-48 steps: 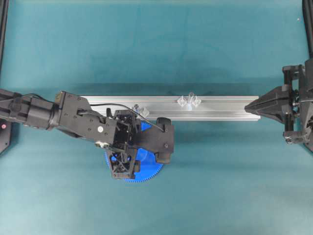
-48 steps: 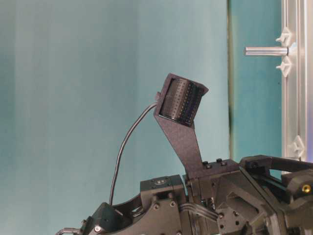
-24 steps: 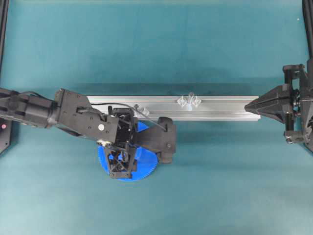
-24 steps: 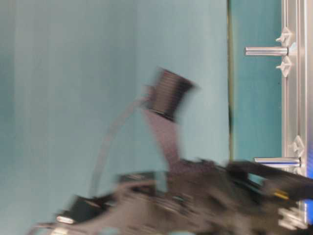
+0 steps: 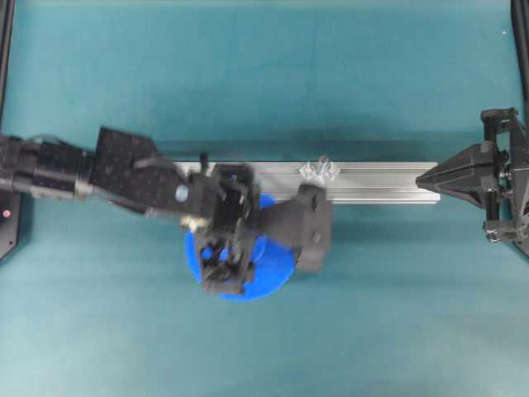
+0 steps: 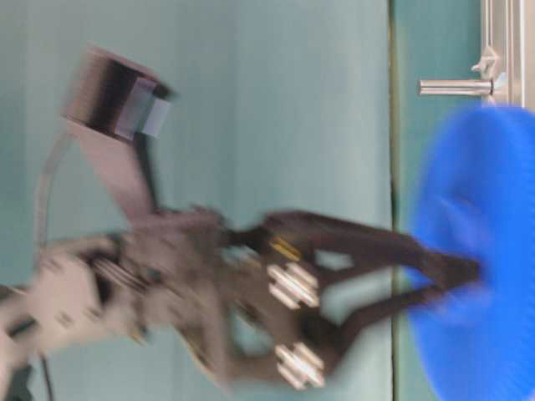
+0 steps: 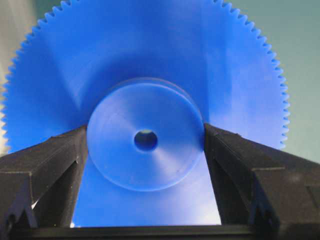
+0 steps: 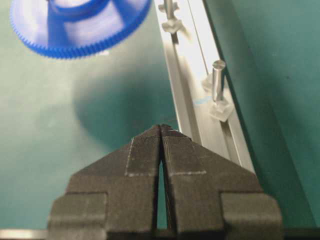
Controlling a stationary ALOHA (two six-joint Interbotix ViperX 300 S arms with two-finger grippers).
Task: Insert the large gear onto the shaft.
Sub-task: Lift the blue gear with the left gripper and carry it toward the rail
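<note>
Large gear (image 7: 145, 90) — hub between left gripper (image 7: 145, 145) fingers

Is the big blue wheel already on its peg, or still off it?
Off. The left pincer holds the large gear by its hub, lifted above the mat, and its centre hole is empty. The shaft stands bare on the rail.

Overhead view: straight down on the table (image 5: 264, 74), whole width. Table-level view: low, turned sideways, close. Left wrist view: very near the gear (image 7: 145, 75). Right wrist view: along the rail (image 8: 200, 95) from its right end. Gear shared by all.
</note>
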